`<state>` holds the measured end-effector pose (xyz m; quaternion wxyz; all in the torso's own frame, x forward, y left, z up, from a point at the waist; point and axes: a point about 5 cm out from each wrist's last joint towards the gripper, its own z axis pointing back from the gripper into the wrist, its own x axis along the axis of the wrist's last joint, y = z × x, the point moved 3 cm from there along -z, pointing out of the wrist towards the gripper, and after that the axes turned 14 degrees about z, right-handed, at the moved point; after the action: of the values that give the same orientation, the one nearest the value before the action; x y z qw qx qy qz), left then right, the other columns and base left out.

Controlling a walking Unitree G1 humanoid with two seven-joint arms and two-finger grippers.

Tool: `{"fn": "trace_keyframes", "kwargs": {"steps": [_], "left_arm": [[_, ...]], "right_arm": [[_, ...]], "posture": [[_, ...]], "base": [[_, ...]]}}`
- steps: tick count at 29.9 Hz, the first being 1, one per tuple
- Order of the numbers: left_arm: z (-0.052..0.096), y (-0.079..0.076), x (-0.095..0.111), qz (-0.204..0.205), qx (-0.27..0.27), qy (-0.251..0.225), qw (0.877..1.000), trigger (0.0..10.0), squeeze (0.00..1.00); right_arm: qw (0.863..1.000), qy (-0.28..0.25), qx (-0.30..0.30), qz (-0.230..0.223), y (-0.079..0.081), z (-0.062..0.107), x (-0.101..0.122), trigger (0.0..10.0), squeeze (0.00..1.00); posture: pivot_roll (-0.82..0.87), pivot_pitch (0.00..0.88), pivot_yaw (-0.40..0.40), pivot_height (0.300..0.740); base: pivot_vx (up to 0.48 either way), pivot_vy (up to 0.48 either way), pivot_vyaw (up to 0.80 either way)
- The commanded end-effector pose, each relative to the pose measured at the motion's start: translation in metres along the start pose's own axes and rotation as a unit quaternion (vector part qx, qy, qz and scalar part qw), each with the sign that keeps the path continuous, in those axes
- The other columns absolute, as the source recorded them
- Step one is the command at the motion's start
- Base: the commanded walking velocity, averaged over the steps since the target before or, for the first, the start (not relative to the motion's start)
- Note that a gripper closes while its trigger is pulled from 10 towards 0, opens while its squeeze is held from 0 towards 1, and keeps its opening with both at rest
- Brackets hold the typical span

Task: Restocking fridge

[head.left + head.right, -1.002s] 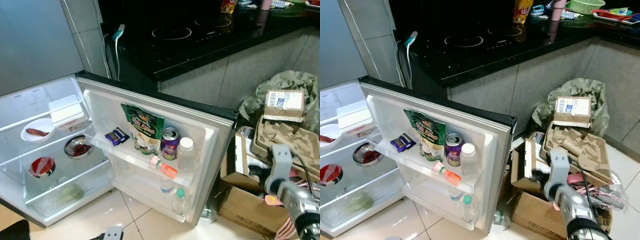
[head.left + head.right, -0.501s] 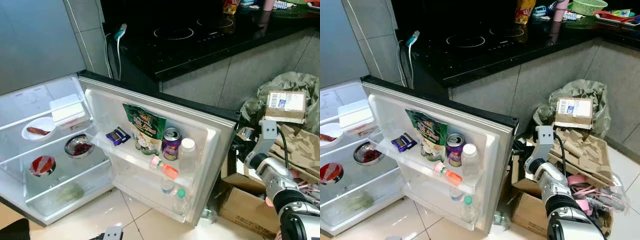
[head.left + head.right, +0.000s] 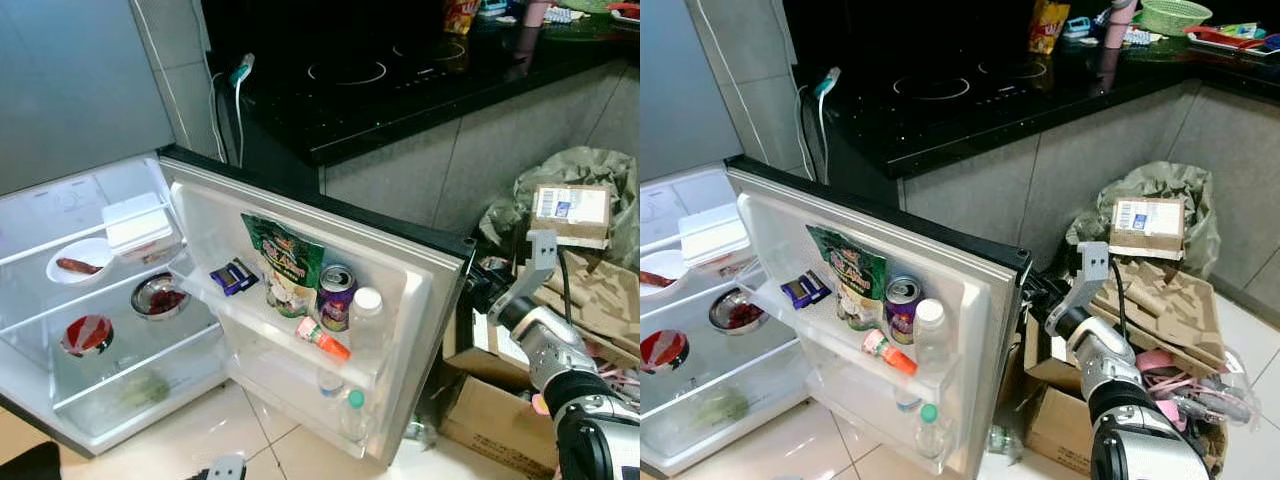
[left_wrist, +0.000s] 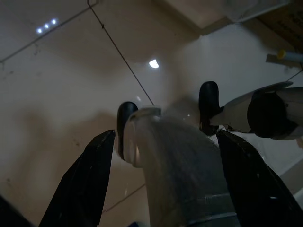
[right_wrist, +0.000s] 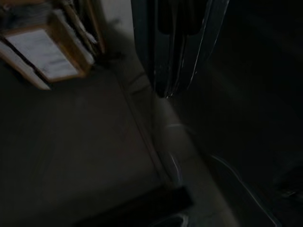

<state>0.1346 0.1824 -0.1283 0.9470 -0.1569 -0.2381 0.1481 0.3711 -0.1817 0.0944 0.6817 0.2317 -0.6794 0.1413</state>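
The small fridge (image 3: 60, 215) stands open, and its door (image 3: 300, 215) carries a green snack bag (image 3: 283, 262), a purple can (image 3: 335, 295), a white-capped bottle (image 3: 366, 315) and a small bottle lying on its side (image 3: 322, 338). My right gripper (image 3: 1042, 292) is against the outer side of the door, just behind its free edge, which hides the fingers. In the right wrist view the door edge (image 5: 165, 52) is close and dark. My left gripper (image 4: 165, 135) hangs open over the tiled floor, above my own leg and feet.
Fridge shelves hold a white box (image 3: 135, 222), a plate (image 3: 75, 262), a metal bowl (image 3: 157, 297) and a red bowl (image 3: 85, 335). Cardboard boxes (image 3: 570, 205) and a stuffed bag crowd the floor to the right. A black counter with a cooktop (image 3: 400, 80) runs behind.
My right arm has risen from low by the boxes to the door's outer edge. The door has swung slightly towards the fridge body.
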Motion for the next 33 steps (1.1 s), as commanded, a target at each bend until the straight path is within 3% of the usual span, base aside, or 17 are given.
{"fn": "trace_keyframes", "kwargs": {"steps": [1,8,17,20,29,31,33], "left_arm": [[0.0,-0.001,-0.004,-0.004,-0.001,0.008,1.0,10.0,0.0],[0.0,0.0,-0.006,-0.006,0.001,0.01,1.0,10.0,0.0],[0.0,-0.001,-0.006,-0.008,-0.001,0.011,1.0,10.0,0.0],[0.0,-0.001,-0.006,-0.009,-0.001,0.012,1.0,10.0,0.0],[0.0,-0.002,-0.007,-0.012,-0.001,0.014,1.0,10.0,0.0],[0.0,-0.002,-0.008,-0.012,-0.001,0.015,1.0,10.0,0.0],[0.0,-0.002,-0.008,-0.012,-0.001,0.015,1.0,10.0,0.0]], "right_arm": [[0.999,-0.002,0.048,-0.004,0.019,-0.011,-0.002,10.0,0.0],[0.995,0.003,0.099,-0.007,0.029,-0.007,-0.007,10.0,0.0],[0.994,0.013,0.11,-0.006,0.031,-0.004,-0.011,10.0,0.0],[0.993,0.023,0.113,-0.004,0.031,-0.002,-0.014,10.0,0.0],[0.997,0.068,-0.011,0.032,0.0,0.01,-0.023,10.0,0.0],[0.992,0.091,-0.083,0.04,-0.019,0.02,-0.027,10.0,0.0],[0.988,0.099,-0.111,0.039,-0.026,0.025,-0.029,10.0,0.0]], "posture": [[-0.02,0.0,-0.021,0.74],[-0.02,0.0,-0.018,0.74],[-0.02,0.0,-0.02,0.74],[-0.02,0.0,-0.019,0.74],[-0.03,0.0,-0.021,0.74],[-0.03,0.0,-0.02,0.74],[-0.03,0.0,-0.019,0.74]], "base": [[0.0,0.0,0.8],[0.0,0.0,0.8],[0.0,0.0,0.8],[0.0,0.0,0.0],[0.0,0.0,0.0],[0.0,0.0,0.0],[0.0,0.0,0.0]]}}
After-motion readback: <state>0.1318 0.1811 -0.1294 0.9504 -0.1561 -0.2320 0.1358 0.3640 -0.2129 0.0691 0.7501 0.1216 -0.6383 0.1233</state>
